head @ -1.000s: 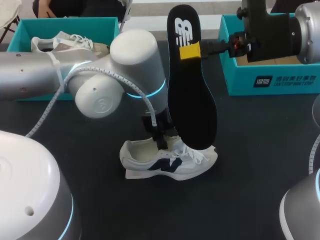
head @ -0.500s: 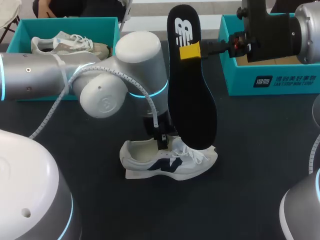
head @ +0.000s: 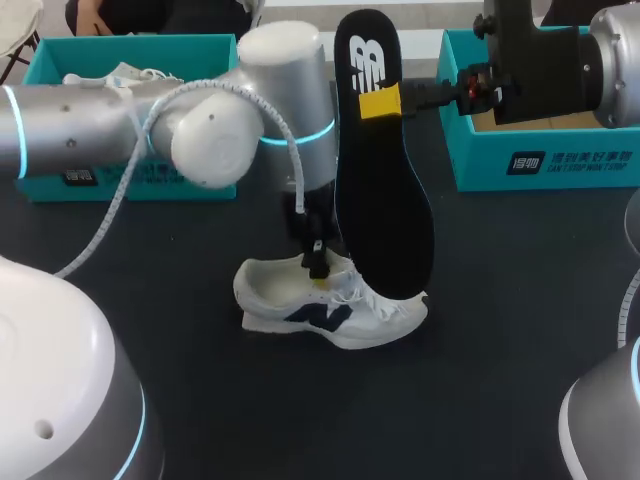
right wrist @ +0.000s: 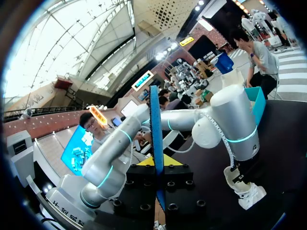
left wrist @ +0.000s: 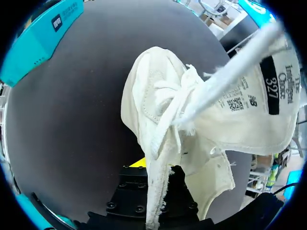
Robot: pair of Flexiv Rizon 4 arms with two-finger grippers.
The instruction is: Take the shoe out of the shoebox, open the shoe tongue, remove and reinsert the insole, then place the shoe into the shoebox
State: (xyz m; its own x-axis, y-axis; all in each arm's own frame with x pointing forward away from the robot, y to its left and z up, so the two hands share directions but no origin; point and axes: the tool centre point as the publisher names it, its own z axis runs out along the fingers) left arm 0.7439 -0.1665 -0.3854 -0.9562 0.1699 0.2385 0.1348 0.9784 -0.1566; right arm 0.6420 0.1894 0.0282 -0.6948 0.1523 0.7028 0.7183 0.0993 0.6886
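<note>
Insole (head: 385, 200) is out of the shoe (head: 290, 300) and stands upright, pinched near its heel end by the right gripper (head: 380, 104), toe end hanging well above the shoe. Shoe sits on its sole around the middle of the tabletop (head: 500, 370), well apart from the teal shoebox (head: 550, 165) at the far right corner. Left gripper (head: 317, 266) is clamped on the shoe tongue (left wrist: 249, 105), holding it up so the mouth is open. Looks like the reinsert step. Next move probably needs the right arm to tip the insole lower and slide its toe end into the opening, with the tongue held clear.
</note>
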